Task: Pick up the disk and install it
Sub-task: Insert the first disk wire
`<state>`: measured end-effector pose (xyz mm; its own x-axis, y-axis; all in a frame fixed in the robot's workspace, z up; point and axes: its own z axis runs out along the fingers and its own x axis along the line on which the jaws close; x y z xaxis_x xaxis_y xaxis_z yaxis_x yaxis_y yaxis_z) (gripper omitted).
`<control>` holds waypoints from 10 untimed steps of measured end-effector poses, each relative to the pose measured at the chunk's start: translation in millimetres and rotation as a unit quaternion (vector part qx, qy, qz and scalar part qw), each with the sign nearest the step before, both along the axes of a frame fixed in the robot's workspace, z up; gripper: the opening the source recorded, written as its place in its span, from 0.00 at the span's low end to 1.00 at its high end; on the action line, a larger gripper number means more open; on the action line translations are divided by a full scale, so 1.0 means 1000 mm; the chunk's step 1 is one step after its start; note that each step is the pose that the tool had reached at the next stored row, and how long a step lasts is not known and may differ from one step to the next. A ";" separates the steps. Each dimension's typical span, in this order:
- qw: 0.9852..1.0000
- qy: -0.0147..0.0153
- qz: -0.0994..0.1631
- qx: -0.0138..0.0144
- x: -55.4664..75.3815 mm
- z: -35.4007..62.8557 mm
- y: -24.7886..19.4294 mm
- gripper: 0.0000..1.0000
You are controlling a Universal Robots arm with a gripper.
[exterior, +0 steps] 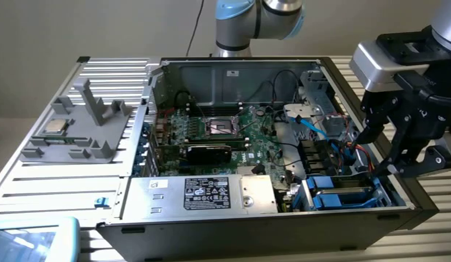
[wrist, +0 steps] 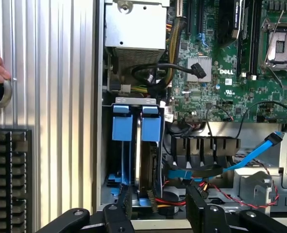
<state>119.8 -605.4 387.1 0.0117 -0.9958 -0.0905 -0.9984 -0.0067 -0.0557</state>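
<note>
We find the disk (wrist: 150, 130) seated on edge inside the drive bay (wrist: 133, 101). Its blue carrier tabs face the bay's open side, in our judgement to keep them reachable. The gripper (wrist: 160, 213) hangs near the bay, clear of the disk, with fingers spread wide and holding nothing.

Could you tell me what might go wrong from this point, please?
The open tool hovers near the disk; its fingers could snag the red wires or the blue cable close by. The disk sits tight against a second blue carrier, so a finger may strike that instead.
</note>
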 end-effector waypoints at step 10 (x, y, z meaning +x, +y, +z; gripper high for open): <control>1.000 0.009 0.001 0.025 0.003 -0.0081 -0.0153 0.56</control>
<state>122.5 -620.7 379.1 0.0110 -0.9899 -0.1413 -0.9993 -0.0058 -0.0373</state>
